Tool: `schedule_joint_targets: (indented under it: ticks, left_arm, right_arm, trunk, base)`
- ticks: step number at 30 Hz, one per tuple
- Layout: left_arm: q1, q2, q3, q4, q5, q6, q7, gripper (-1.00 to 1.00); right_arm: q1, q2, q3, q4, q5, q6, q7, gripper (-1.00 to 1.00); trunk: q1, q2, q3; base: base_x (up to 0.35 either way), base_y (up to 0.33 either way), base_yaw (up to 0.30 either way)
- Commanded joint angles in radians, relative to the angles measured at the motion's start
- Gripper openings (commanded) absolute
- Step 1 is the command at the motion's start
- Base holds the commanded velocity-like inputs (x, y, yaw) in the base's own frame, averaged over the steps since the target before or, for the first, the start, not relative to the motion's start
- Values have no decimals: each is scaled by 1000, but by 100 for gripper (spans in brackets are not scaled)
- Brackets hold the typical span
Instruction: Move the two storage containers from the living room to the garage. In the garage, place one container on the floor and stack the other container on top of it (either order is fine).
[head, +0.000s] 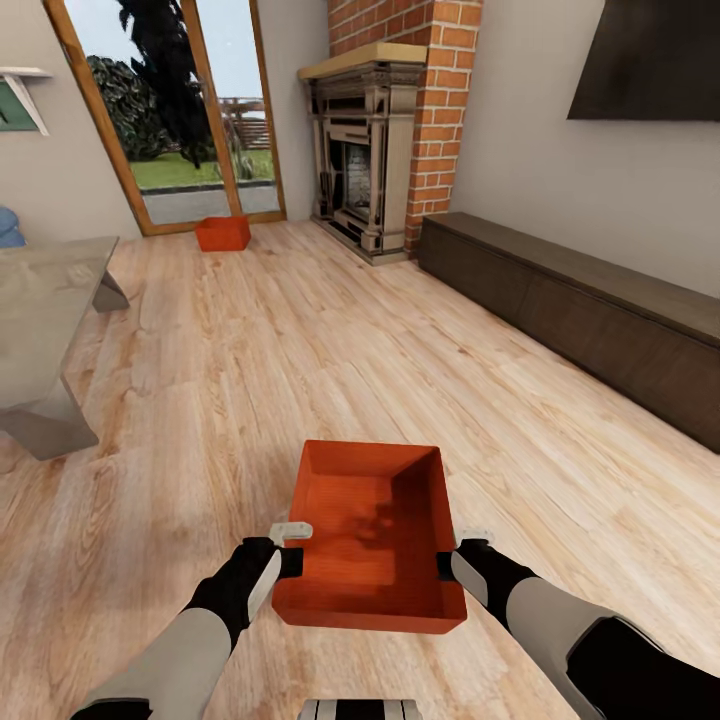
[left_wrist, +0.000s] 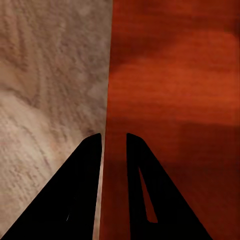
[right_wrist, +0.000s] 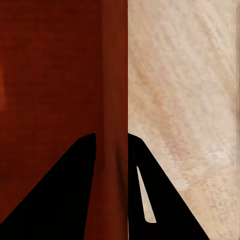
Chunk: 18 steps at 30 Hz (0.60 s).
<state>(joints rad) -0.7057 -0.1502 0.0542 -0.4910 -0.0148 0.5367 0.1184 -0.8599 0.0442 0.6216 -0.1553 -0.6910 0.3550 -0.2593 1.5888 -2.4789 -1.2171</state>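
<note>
Reaching forward and down from the near edge of the head view, both arms converge on the near bin (head: 368, 545), an orange-red open-top box just in front of the robot over the wood floor (head: 300, 370). The left arm comes in from the near left, its forearm angled inward, and the left gripper (head: 290, 556) sits at the bin's left wall near the near corner. The right arm mirrors it from the near right, with the right gripper (head: 448, 562) at the bin's right wall.

Seen along the fingers, the left gripper (left_wrist: 114, 142) straddles the wall's thin rim, one finger outside over the planks and one inside over the bin's (left_wrist: 175, 100) red interior, pinching the wall. The right gripper (right_wrist: 111, 142) does the same, its fingers pressed onto the red wall of the bin (right_wrist: 55, 75).

Whether the bin rests on the floor or is lifted off it cannot be told.

A second bin (head: 222, 233) sits on the floor far off to the left, by the glass door (head: 185, 110). A brick fireplace (head: 375, 150) stands at the far wall, a dark low cabinet (head: 590, 300) runs along the right, and a glass table (head: 45, 320) stands at the left.
</note>
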Motion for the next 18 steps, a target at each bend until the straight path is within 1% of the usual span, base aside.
schedule_joint_targets:
  ticks: [1, 18]
  left_arm:
    - [0, 0, 3, -1, -22, 8, 7, -100]
    - [0, 0, 3, 0, -24, 8, 8, -100]
  right_arm:
    - [-1, -1, 14, -1, 14, 7, -9, -100]
    - [-1, -1, 16, -2, 16, 1, -9, -100]
  trunk:
    - [-4, 7, 2]
    - [-69, 126, 56]
  base:
    - [0, 0, 0]
    - [0, 0, 0]
